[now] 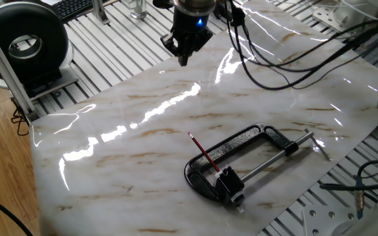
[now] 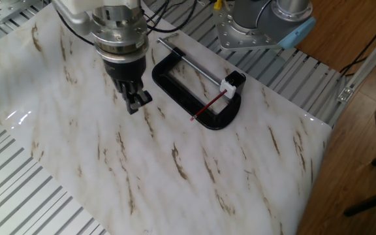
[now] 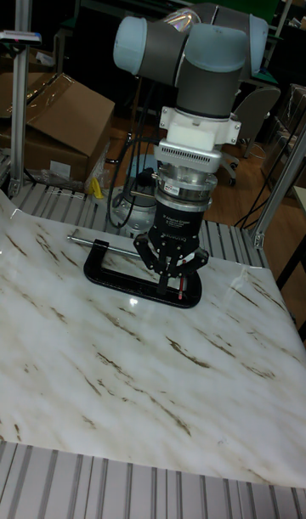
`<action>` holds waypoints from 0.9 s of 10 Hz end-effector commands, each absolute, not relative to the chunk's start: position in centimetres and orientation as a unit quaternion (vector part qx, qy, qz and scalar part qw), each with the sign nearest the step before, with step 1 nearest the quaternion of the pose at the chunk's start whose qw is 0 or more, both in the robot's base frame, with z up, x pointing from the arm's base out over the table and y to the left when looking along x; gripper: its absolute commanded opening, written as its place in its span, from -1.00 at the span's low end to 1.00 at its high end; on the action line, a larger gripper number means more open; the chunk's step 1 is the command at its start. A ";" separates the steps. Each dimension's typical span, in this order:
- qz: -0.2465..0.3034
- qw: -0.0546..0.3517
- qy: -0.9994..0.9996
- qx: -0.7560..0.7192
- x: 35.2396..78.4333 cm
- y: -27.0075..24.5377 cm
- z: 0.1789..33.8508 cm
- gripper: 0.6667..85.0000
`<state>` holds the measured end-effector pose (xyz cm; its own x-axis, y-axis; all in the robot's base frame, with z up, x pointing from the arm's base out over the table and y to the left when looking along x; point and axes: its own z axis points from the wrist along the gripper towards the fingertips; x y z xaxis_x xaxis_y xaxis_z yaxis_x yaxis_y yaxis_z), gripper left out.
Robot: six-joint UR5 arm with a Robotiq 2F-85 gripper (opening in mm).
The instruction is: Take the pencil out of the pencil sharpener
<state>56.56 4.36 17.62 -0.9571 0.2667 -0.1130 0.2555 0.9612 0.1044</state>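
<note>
The thin red pencil [image 1: 204, 153] lies slanted across the curved end of a large black C-clamp [image 1: 254, 136], its lower end stuck in the small black pencil sharpener [image 1: 230, 184]. The other fixed view shows the pencil [image 2: 208, 107] running from the sharpener [image 2: 233, 83] out over the clamp [image 2: 179, 85]. My gripper [image 1: 184, 56] hangs over the marble sheet, well away from the pencil, fingers together and holding nothing. There it [image 2: 136, 103] stands just left of the clamp. In the tall view the gripper [image 3: 174, 288] covers most of the pencil and sharpener.
A black round device [image 1: 22, 44] stands off the sheet at the far left. Cables [image 1: 294, 59] drape over the sheet's far right. The arm's base [image 2: 260, 23] sits beyond the clamp. Slotted aluminium table [image 2: 18, 189] surrounds the marble sheet [image 2: 175, 170].
</note>
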 end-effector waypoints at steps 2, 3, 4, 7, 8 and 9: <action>0.021 0.083 0.988 0.131 54.2 5.3 17.1 -0.99; 0.005 0.087 0.990 0.111 53.3 4.1 17.5 -0.99; 0.038 0.085 0.990 0.104 52.7 5.7 18.0 -0.99; 0.044 0.047 0.993 0.101 49.4 7.3 19.8 -0.99; 0.043 0.042 0.993 0.105 48.4 7.6 20.5 -0.99; 0.044 0.043 0.995 0.081 47.8 7.9 20.7 -0.99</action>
<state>49.95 6.81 19.44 -0.9748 0.1991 -0.1005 0.1914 0.9781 0.0813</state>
